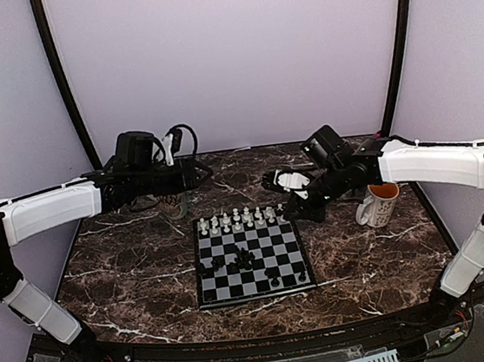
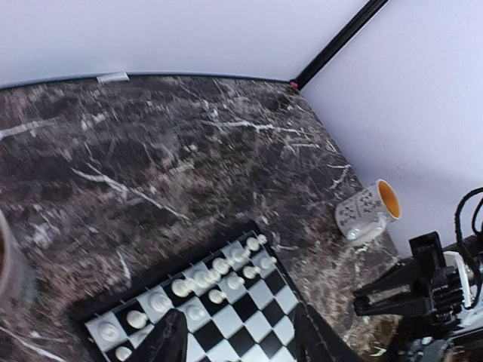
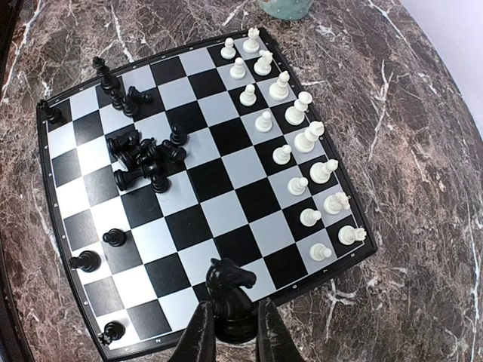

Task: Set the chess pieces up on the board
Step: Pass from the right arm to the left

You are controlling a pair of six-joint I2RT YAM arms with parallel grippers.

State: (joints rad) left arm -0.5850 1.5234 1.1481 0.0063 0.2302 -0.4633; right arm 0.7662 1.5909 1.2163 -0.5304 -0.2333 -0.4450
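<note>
The board (image 3: 226, 215) lies mid-table, also in the top view (image 1: 296, 253). White chess pieces (image 3: 298, 136) stand in two rows along its far side; they also show in the left wrist view (image 2: 219, 275). Several black pieces (image 3: 143, 154) lie in a heap mid-board, with single ones (image 3: 113, 237) near the near edge. My right gripper (image 3: 229, 332) is shut on a black knight (image 3: 230, 290), held above the board's right edge; it also shows in the top view (image 1: 268, 181). My left gripper (image 2: 241, 347) is open and empty above the board's far left side, seen from above (image 1: 204, 174).
A white mug (image 1: 378, 205) with an orange inside stands right of the board, also in the left wrist view (image 2: 367, 211). A greenish cup (image 1: 175, 208) stands behind the board's far left corner, under the left arm. Walls close the back and sides.
</note>
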